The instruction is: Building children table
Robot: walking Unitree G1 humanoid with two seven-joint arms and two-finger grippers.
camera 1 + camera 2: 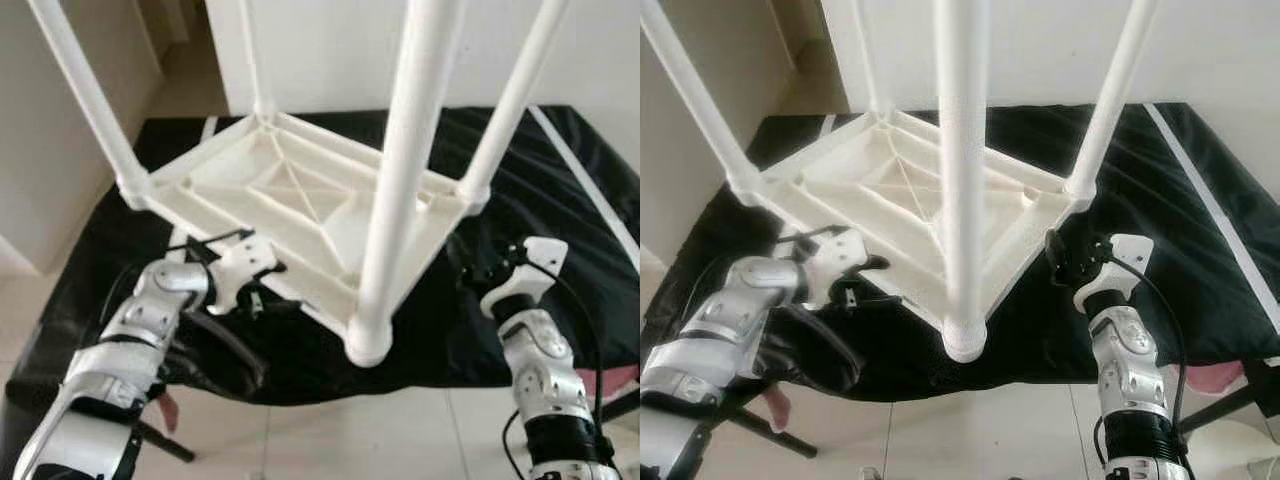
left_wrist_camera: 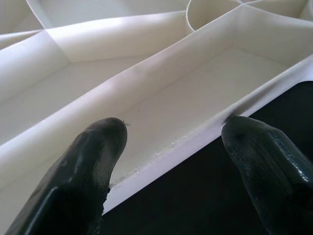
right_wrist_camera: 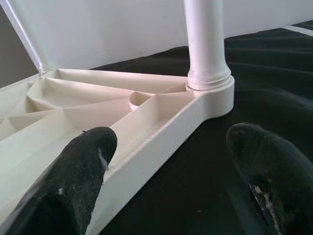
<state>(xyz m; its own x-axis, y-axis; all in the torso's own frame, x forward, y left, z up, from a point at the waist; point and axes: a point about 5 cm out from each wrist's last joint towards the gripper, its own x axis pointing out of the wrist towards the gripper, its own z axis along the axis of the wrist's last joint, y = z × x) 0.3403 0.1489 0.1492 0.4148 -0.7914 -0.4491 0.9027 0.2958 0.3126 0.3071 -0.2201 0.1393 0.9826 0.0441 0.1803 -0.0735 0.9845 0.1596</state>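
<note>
Table (image 1: 300, 200) lies upside-down (legs (image 1: 405, 170) pointing upward).

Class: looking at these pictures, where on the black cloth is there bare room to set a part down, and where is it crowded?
Bare: black cloth right of the upturned table, past the right gripper. Crowded: the near edge, where the left gripper straddles the rim.

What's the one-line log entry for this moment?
table: upside down on black cloth, four legs fitted | left gripper: open, straddling rim | right gripper: open, over cloth just right of table
</note>
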